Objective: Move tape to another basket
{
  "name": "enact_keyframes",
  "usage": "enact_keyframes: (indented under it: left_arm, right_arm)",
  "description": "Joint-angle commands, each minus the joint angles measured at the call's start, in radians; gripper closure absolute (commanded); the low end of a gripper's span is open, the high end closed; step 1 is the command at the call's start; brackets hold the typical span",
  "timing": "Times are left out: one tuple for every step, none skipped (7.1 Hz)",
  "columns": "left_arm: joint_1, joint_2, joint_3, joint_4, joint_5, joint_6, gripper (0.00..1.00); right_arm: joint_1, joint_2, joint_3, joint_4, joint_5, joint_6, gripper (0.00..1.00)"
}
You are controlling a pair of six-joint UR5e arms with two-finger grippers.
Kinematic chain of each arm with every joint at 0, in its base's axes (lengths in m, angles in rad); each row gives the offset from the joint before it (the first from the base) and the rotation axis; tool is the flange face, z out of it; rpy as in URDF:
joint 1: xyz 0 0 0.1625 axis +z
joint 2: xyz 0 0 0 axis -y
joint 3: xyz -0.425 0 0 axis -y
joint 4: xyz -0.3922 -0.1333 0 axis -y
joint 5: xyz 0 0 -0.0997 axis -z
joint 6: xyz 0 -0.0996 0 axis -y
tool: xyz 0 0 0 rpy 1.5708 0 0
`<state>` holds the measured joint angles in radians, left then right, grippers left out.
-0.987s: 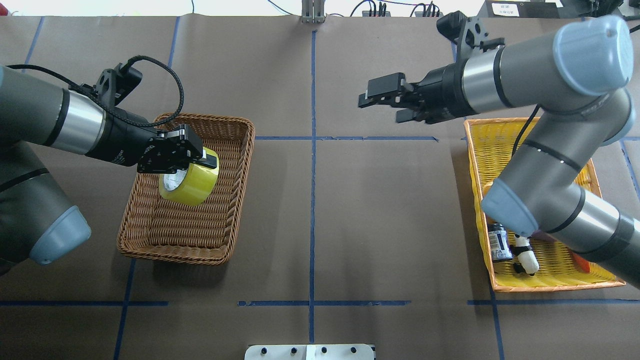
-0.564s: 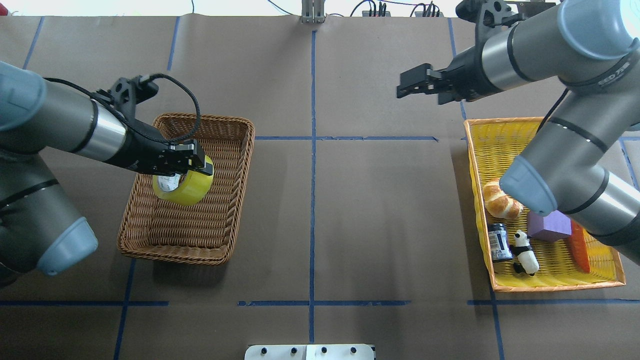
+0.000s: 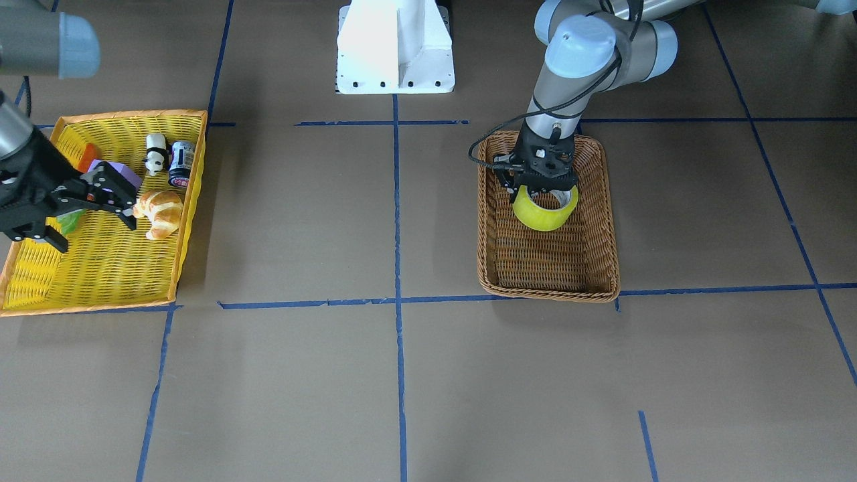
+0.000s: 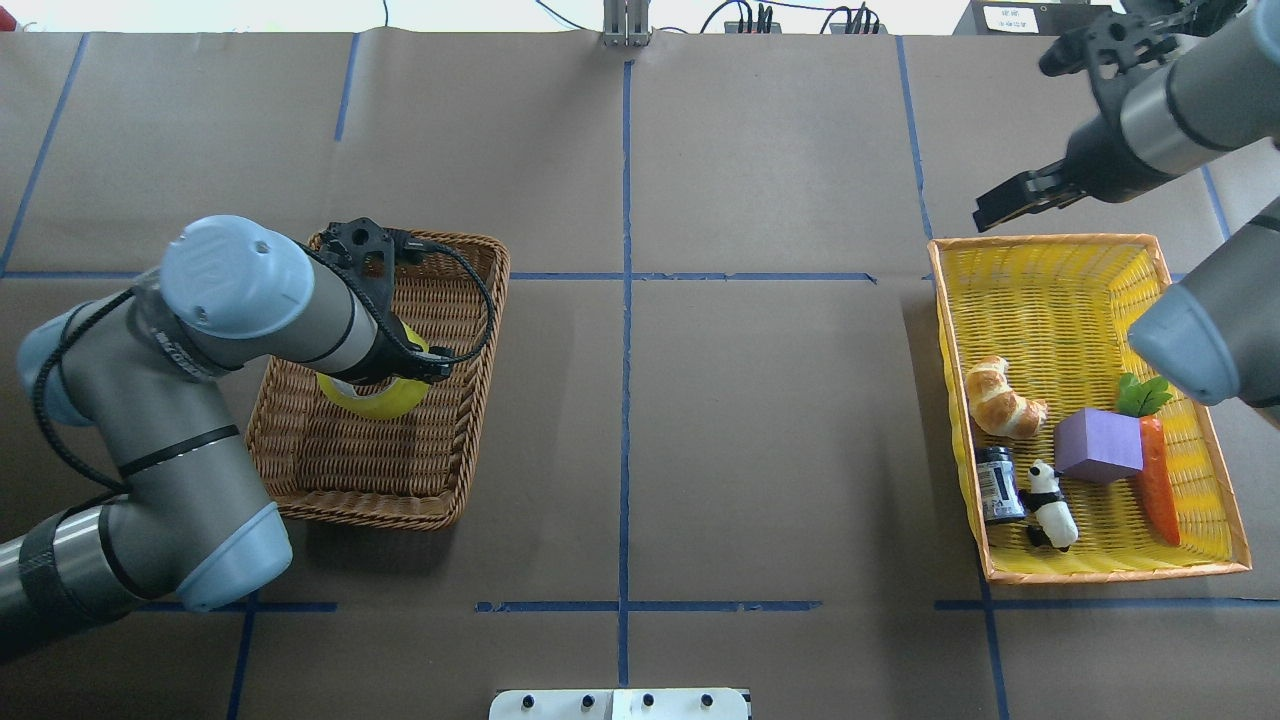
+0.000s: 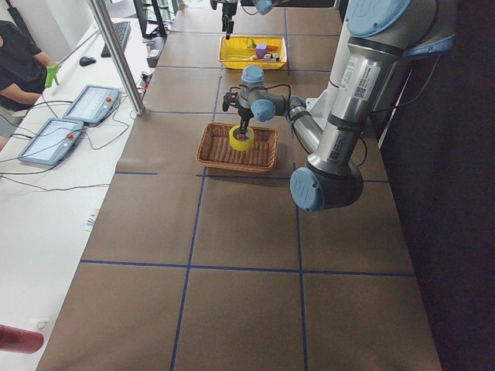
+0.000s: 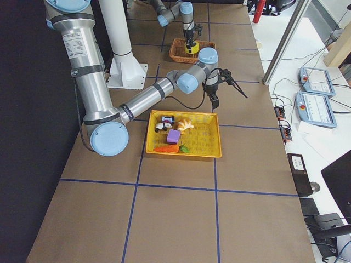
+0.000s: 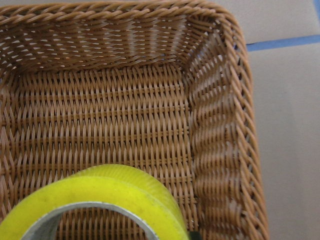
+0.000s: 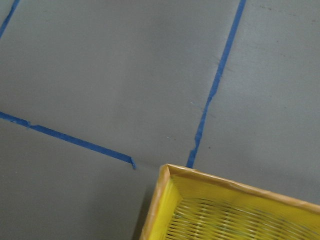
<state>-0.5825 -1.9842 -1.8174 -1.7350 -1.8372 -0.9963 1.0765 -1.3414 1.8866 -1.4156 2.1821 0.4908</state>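
Observation:
The yellow tape roll (image 3: 546,213) hangs from my left gripper (image 3: 539,191), which points straight down and is shut on the roll's wall. The roll is low inside the brown wicker basket (image 3: 549,294), toward its end nearer the robot. I cannot tell if it touches the floor. In the overhead view my left arm hides most of the tape (image 4: 385,402) above the basket (image 4: 488,340). The left wrist view shows the tape (image 7: 105,195) over the weave (image 7: 215,125). My right gripper (image 3: 97,234) is open and empty, above the yellow tray's far end (image 4: 990,215).
The yellow orange-rimmed tray (image 4: 1050,242) at the right holds a croissant (image 4: 1000,398), a purple block (image 4: 1098,445), a carrot (image 4: 1158,490), a panda figure (image 4: 1050,500) and a small can (image 4: 998,483). Its corner shows in the right wrist view (image 8: 165,200). A white base plate (image 4: 620,703) sits at the robot's edge.
My left wrist has turned to point down and brought the tape lower into the wicker basket. My right arm has pulled back from the table's middle to the yellow tray's far corner.

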Motion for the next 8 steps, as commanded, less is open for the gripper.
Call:
enact_keyframes:
  left_arm:
    - [0.003,-0.005,0.036,0.0,0.03,0.041,0.52]
    - [-0.002,0.004,0.03,-0.004,0.03,0.038,0.01]
    - [-0.013,0.005,0.017,0.0,0.032,0.042,0.0]
    - [-0.034,0.005,0.016,0.005,0.023,0.065,0.0]
    - [-0.057,0.01,0.006,0.017,0.012,0.123,0.0]
    - [-0.127,0.011,0.004,0.07,-0.081,0.195,0.0]
    - [-0.201,0.034,-0.02,0.101,-0.177,0.261,0.0]
    - [-0.273,0.091,-0.043,0.103,-0.259,0.313,0.0]
  right_arm:
    - [0.089,-0.03,-0.004,-0.043,0.085,-0.087,0.0]
    - [0.132,-0.028,-0.003,-0.102,0.106,-0.166,0.0]
    - [0.167,-0.028,-0.003,-0.159,0.125,-0.245,0.0]
    - [0.181,-0.03,-0.006,-0.201,0.128,-0.288,0.0]
    - [0.192,-0.03,-0.027,-0.216,0.13,-0.325,0.0]
    - [0.201,-0.035,-0.058,-0.218,0.131,-0.395,0.0]
    - [0.221,-0.056,-0.076,-0.22,0.137,-0.46,0.0]
    - [0.264,-0.092,-0.098,-0.215,0.171,-0.527,0.0]
